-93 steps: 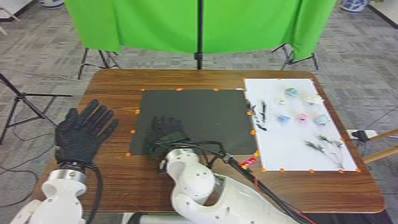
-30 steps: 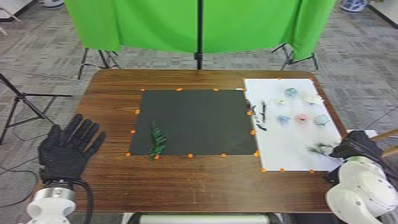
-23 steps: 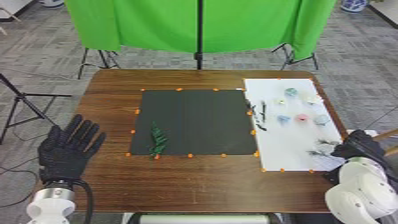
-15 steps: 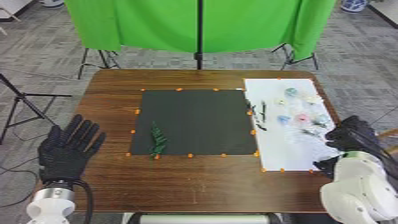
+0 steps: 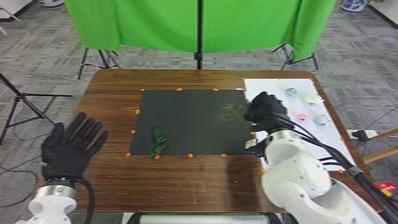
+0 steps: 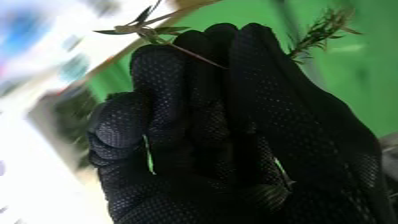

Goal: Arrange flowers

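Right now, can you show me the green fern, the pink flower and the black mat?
Green fern [image 5: 159, 141]: head view, middle of its leaves.
Pink flower [image 5: 302, 117]: head view, its blossom.
Black mat [image 5: 187, 112]: head view, a bare part.

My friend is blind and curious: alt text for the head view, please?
The robot's right hand holds a green sprig over a dark mat where a fern lies; flowers lie on white paper; the left hand is open.
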